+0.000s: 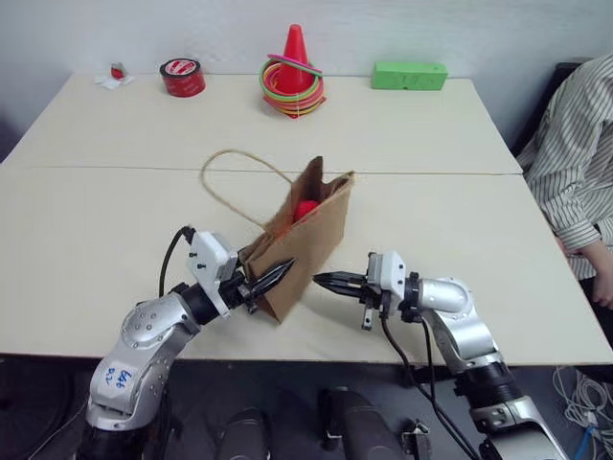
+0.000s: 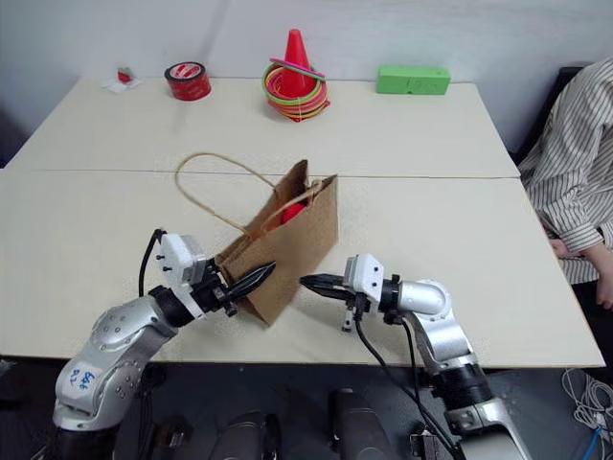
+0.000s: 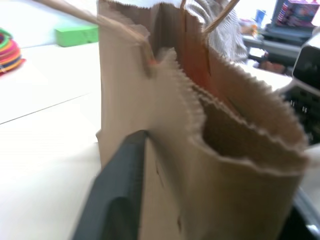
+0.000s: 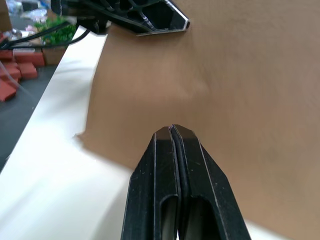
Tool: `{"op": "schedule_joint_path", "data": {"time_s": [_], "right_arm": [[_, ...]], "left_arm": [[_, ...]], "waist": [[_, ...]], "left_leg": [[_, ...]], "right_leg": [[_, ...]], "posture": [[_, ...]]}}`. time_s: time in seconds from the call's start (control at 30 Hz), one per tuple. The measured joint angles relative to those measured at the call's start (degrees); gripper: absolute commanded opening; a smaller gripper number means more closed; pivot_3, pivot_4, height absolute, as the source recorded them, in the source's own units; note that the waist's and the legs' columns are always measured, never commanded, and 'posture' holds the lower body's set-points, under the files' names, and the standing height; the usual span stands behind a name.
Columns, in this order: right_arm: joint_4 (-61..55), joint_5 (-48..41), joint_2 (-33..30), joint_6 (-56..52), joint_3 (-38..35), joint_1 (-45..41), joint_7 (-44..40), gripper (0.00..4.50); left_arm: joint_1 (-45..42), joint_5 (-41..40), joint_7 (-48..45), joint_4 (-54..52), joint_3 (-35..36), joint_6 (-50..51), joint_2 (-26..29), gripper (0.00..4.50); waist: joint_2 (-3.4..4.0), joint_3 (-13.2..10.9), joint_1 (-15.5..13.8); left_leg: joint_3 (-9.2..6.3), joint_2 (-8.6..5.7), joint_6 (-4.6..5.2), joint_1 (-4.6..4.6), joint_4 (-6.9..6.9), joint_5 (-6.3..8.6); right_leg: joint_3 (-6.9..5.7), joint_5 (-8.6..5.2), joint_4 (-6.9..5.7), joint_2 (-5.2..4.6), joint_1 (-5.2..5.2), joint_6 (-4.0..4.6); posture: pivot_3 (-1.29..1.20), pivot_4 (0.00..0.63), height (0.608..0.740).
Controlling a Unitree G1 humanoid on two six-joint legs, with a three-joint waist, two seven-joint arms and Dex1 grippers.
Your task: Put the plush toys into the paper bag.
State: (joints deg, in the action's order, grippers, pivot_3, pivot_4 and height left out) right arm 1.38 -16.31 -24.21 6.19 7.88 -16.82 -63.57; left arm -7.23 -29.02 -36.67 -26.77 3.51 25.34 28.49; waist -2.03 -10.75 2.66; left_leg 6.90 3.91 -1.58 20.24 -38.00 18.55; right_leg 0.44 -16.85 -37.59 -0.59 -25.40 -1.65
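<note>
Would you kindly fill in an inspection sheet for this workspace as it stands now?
Surface: pale table, seam running across.
Job's things: paper bag leaning, mouth open; red plush toy inside; orange one not seen.
Clutter: red tape roll, cone with rings, green block along the far edge.
Grippers: left pincer astride the bag's edge, grip cannot be told; right pincer shut, empty, beside the bag.
Cables: black leads on both wrists; loose cables on the floor.
Surroundings: person in striped shirt seated at the right.
</note>
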Motion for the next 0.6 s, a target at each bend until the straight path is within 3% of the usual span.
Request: {"op": "schedule_joint_path", "data": {"time_s": [0.13,0.33,0.6], "right_arm": [[-3.7,-3.0,-7.1,-4.8,-5.7,4.0,0.6,0.0],[-5.1,-5.6,-15.4,-7.9,-15.2,7.5,1.1,0.0],[-10.9,-9.5,-20.8,-8.0,-23.2,16.3,-1.7,0.0]], "left_arm": [[-5.2,-3.7,-11.2,6.5,0.7,-0.1,5.0,0.02],[-17.9,-7.5,-29.8,18.7,-2.0,-1.3,8.4,0.02],[-32.1,1.9,-46.6,42.8,-9.6,-15.3,6.0,0.02]], "waist": [[0.0,0.0,-0.6],[0.02,0.0,-0.9],[0.03,0.0,-1.0]], "left_leg": [[0.02,-0.03,-0.02,0.0,-0.02,-0.01],[0.06,-0.18,-0.15,0.0,-0.03,-0.08],[0.06,-0.21,-0.18,0.04,-0.04,-0.1]], "right_leg": [[-0.01,0.0,0.02,0.02,0.0,0.0],[0.01,-0.01,0.05,0.11,0.0,-0.01],[-0.01,-0.02,0.08,0.16,0.0,-0.04]], "posture": [[0.0,0.15,0.74],[0.0,0.15,0.74],[0.0,0.15,0.74]]}}
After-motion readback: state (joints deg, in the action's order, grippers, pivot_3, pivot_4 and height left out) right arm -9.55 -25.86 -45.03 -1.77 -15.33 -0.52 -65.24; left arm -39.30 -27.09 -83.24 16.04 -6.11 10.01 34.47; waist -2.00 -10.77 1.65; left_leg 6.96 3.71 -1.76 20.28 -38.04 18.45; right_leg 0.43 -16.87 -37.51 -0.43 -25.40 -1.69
